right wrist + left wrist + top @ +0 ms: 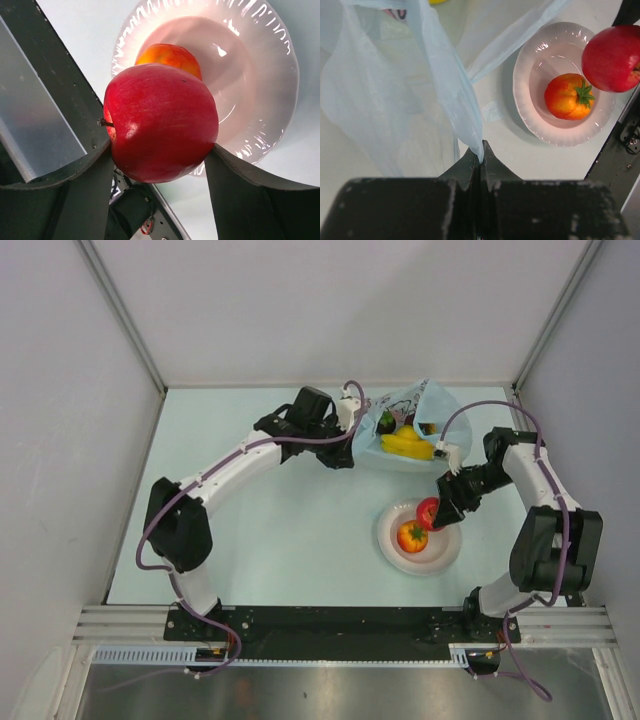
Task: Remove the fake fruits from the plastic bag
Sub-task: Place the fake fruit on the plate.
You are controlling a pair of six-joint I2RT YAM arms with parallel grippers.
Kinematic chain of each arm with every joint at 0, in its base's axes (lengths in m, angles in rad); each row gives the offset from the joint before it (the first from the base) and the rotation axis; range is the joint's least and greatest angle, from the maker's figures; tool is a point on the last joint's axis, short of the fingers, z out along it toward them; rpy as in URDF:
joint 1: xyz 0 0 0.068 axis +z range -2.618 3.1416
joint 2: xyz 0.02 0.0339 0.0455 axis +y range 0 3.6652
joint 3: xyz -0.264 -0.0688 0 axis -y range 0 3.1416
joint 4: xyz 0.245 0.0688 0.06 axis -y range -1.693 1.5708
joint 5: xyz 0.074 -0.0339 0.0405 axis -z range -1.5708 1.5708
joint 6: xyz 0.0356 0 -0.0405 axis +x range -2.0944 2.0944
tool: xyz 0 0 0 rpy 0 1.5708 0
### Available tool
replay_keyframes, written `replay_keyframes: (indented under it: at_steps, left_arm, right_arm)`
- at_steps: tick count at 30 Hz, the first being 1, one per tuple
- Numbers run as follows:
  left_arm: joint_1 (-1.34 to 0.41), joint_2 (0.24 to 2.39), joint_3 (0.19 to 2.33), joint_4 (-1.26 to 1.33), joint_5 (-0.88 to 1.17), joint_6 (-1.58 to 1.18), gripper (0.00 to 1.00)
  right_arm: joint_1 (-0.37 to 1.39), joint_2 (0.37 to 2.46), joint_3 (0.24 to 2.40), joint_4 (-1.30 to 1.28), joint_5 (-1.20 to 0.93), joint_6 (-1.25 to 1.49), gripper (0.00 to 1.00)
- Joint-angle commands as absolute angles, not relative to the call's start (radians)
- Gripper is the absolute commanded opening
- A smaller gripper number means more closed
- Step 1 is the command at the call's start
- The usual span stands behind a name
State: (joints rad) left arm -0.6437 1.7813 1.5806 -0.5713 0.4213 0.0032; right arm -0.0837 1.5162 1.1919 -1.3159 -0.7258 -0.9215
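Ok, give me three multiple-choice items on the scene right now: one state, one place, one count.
1. The left gripper is: A open; B shut on nothing; C shut on the bag.
2. The apple is: A inside the bag; B in the right gripper, over the plate; C in the left gripper.
3. Fruits lying on the plate: A one; B two; C none.
Answers: 1 C, its fingers pinch the bag's film. 2 B, the fingers clamp it with the plate behind. 3 A, only the orange fruit sits there.
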Motion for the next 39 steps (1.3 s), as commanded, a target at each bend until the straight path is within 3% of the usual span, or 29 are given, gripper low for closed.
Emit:
replay_keyframes:
  at_steps: [1, 12, 19, 25, 27, 28, 34, 39]
  left_arm:
    - [-0.664, 1.752, 1.588, -0.568, 0.423, 0.032, 0.01]
    - [-0.699, 1.743, 1.583, -0.597, 0.403, 0.067, 0.01]
    - [-0.707, 1.744, 1.571, -0.597, 0.406, 0.069, 0.01]
    - [-0.71, 1.759, 1.591, -0.595, 0.414, 0.066, 0.01]
    - [-0.71, 1.763, 1.594, -0.595, 0.416, 0.067, 0.01]
    - [-0.712, 1.763, 1.597, -0.597, 0.414, 0.067, 0.01]
    - [-0.712, 1.759, 1.608, -0.607, 0.411, 0.083, 0.01]
    - [-0.71, 1.746, 1.617, -0.615, 0.377, 0.115, 0.01]
  right_arm:
    - [-0.12, 1.603, 1.181, -1.387, -0.796, -0.959, 0.39]
    - [-0.212, 1.773, 1.163, -1.273, -0.785, -0.904, 0.41]
    - [-0.218, 1.825, 1.163, -1.304, -0.805, -0.89, 0.51]
    - [-0.219, 1.821, 1.163, -1.299, -0.792, -0.865, 0.7]
    - [-0.225, 1.824, 1.164, -1.31, -0.798, -0.864, 0.85]
    - [-0.229, 1.819, 1.164, -1.31, -0.796, -0.859, 1.0]
    - [-0.268, 1.755, 1.172, -1.325, -0.735, -0.828, 1.0]
    - [-0.284, 1.432, 1.195, -1.248, -0.686, -0.868, 1.0]
